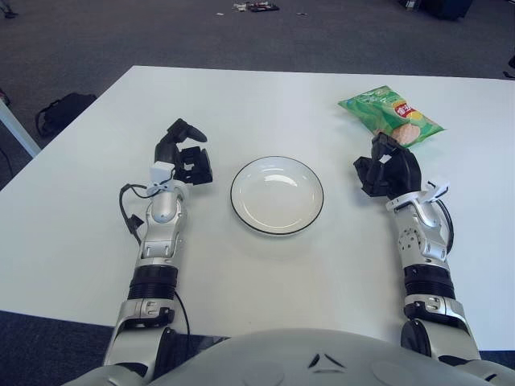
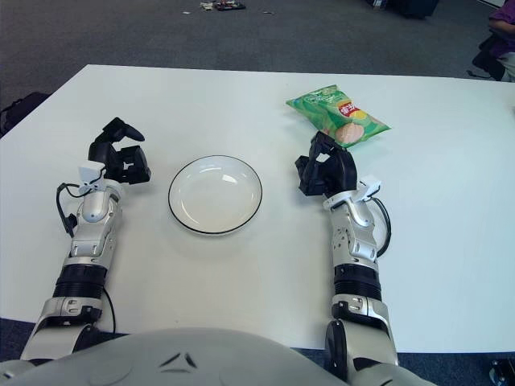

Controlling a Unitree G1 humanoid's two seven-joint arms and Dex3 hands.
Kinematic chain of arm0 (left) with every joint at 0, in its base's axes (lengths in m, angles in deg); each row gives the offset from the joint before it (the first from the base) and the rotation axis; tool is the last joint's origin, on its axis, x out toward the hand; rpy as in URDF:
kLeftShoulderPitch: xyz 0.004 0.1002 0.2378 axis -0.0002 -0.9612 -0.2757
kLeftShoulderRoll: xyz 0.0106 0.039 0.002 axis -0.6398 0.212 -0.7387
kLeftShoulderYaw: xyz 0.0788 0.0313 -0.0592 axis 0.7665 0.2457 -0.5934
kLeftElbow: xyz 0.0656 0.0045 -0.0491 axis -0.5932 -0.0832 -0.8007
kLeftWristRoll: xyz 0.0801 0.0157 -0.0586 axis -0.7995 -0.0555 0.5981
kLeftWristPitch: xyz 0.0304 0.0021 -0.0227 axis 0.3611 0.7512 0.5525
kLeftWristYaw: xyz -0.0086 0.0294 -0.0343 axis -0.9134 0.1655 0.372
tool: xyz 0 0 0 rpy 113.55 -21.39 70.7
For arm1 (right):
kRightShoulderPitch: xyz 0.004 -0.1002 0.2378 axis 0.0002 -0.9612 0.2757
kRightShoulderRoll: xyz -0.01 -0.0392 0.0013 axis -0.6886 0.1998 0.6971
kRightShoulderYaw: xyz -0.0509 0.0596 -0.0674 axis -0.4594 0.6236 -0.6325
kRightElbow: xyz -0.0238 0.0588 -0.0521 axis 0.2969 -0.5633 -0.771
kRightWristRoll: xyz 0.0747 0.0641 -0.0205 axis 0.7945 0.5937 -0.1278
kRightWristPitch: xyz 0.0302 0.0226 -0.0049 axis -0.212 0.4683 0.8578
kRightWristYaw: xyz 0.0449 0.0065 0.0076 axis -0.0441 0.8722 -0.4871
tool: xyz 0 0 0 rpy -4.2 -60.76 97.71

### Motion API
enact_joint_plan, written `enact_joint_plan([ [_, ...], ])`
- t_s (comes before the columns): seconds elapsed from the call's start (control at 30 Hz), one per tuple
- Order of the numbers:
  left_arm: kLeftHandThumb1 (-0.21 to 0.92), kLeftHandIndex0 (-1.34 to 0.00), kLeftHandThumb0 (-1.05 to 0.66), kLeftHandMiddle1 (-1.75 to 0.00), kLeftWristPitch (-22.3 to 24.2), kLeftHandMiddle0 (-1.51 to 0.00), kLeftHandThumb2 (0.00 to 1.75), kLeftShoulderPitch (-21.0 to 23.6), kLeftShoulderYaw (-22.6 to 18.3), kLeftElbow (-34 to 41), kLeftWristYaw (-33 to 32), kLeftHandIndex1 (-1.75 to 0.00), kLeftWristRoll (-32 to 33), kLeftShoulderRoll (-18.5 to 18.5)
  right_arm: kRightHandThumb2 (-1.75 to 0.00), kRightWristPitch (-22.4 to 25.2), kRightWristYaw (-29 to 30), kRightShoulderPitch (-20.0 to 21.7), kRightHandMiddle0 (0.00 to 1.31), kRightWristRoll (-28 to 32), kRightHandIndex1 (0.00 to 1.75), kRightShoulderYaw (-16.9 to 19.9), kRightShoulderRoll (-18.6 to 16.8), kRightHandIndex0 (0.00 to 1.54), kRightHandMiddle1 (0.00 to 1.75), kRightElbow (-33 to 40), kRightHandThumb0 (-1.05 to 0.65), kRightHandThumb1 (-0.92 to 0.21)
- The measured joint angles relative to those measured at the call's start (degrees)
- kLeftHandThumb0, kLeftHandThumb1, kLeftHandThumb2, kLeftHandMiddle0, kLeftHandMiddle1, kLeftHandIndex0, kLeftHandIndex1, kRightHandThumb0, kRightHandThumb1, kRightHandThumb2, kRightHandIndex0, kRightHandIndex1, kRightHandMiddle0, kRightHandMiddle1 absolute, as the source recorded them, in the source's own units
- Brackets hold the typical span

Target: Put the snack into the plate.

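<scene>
Just short of the snack bag's near edge, the right hand (image 1: 386,166) hovered over the counter (image 1: 96,233) with its dark fingers (image 2: 322,153) spread loosely and nothing between them. The fingertips pointed toward the bag and appeared to overlap its lower corner, though whether they actually touched it could not be told from either view.

Beyond that hand, the snack (image 1: 392,117), a green bag of crisps, lay flat on the counter toward the far right side, well apart from the plate. It looked puffy and light, the sort of packet that would slide or crumple if pinched carelessly.

Toward the middle of the counter sat the plate (image 1: 241,205), white with a thin dark rim, holding nothing. It lay between the two arms, roughly midway from hand to hand.

On the far side of the plate, the left hand (image 1: 187,157) showed just beside the plate's left edge, fingers loosely curled and holding nothing, taking no part.

As for progress, the job seemed barely begun: the bag was not yet gripped or lifted, and the plate was still bare. What remained, by my reckoning, was closing on the bag, carrying it left and nearer, and setting it down in the plate.
</scene>
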Motion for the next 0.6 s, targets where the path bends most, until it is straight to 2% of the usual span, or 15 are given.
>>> enact_joint_plan([
  [0.37, 0.12, -0.78, -0.57, -1.75, -0.3, -1.44, 1.55, -0.7, -0.4, 1.5, 0.1, -1.75, 1.5, 0.3, -1.69, -2.4, -0.3, 0.0, 0.88, 0.0, 1.75, 0.5, -0.3, 1.37, 1.75, -0.1, -0.63, -0.02],
  [0.6, 0.13, -0.78, -0.57, -1.75, -1.1, -1.44, 1.55, -0.9, -0.6, 1.7, 0.4, -1.75, 2.9, 0.1, -1.7, -5.2, 1.7, 0.1, 0.88, -0.2, 1.75, 0.8, -0.9, 1.38, 1.75, 0.3, -0.64, -0.01],
])
